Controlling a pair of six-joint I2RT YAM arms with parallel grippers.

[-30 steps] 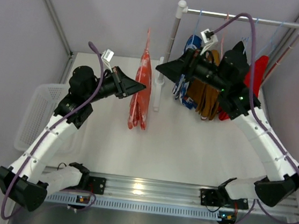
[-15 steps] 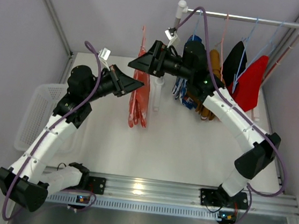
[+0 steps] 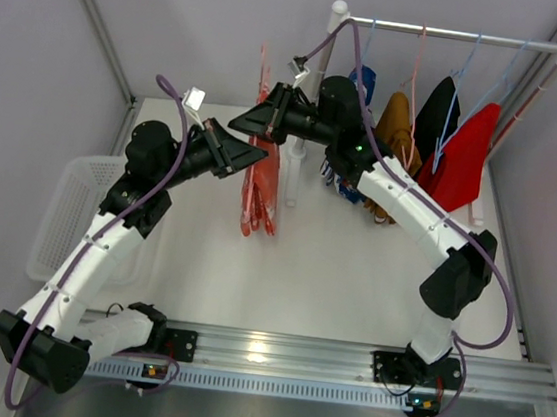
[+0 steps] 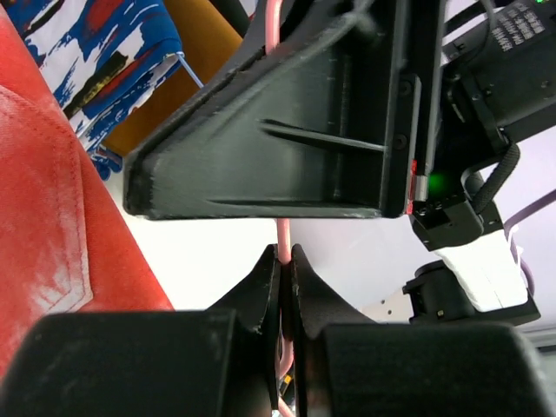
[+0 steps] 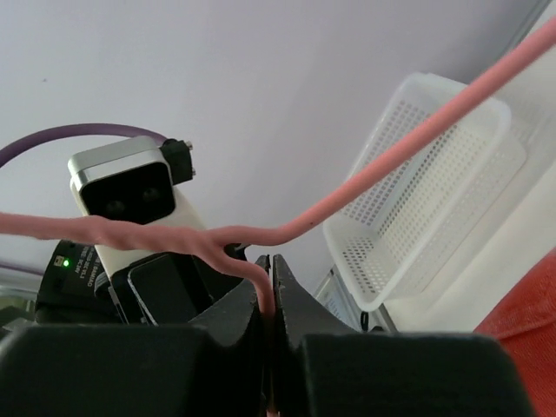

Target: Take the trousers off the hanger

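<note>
The orange-red speckled trousers (image 3: 260, 191) hang on the thin pink hanger (image 3: 265, 66), held up over the table between my two arms. In the left wrist view my left gripper (image 4: 284, 250) is shut on the hanger's wire (image 4: 282, 233), with the trousers (image 4: 52, 217) at the left and the right gripper's black body just ahead. In the right wrist view my right gripper (image 5: 270, 259) is shut on the twisted part of the hanger (image 5: 391, 165). A corner of the trousers (image 5: 530, 313) shows low at the right. From above, the left gripper (image 3: 262, 155) and right gripper (image 3: 236, 123) meet at the hanger's top.
A rail (image 3: 449, 33) at the back right carries blue-patterned, brown, black and red garments on light blue and pink hangers. Its white post (image 3: 296, 160) stands just right of the trousers. A white mesh basket (image 3: 72, 210) sits at the table's left edge.
My right arm swung left from the rail to the pink hanger, and its jaws went from wide open to shut on the wire. The left arm and trousers stayed in place.
</note>
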